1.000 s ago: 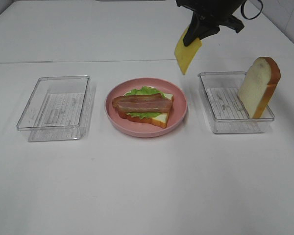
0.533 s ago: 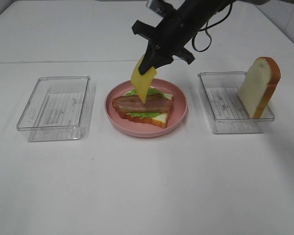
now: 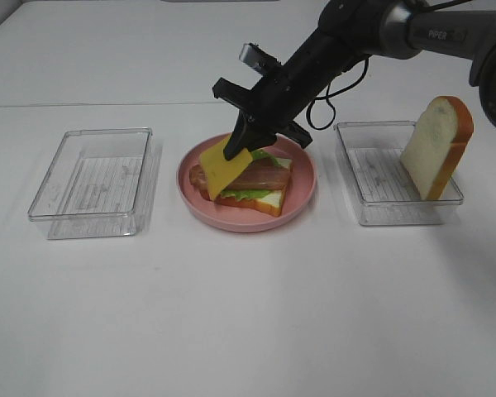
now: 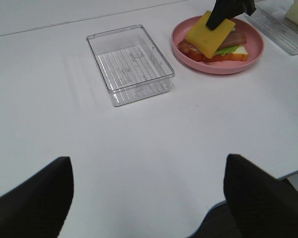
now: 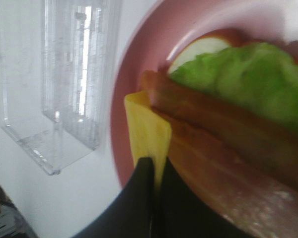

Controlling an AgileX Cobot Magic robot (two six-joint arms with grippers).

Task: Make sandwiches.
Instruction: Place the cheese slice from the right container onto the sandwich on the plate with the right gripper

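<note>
Right arm enters the exterior high view from the upper right and slopes down across the middle, wrist angled low; right gripper (image 3: 238, 142) points down and to the left, jaws pinched together on the edge of a thin yellow cheese slice (image 3: 221, 165); in the right wrist view the two dark fingers (image 5: 139, 198) meet with almost no gap; left gripper (image 4: 148, 198) shows in the left wrist view as two dark fingers set wide apart, holding nothing.
</note>
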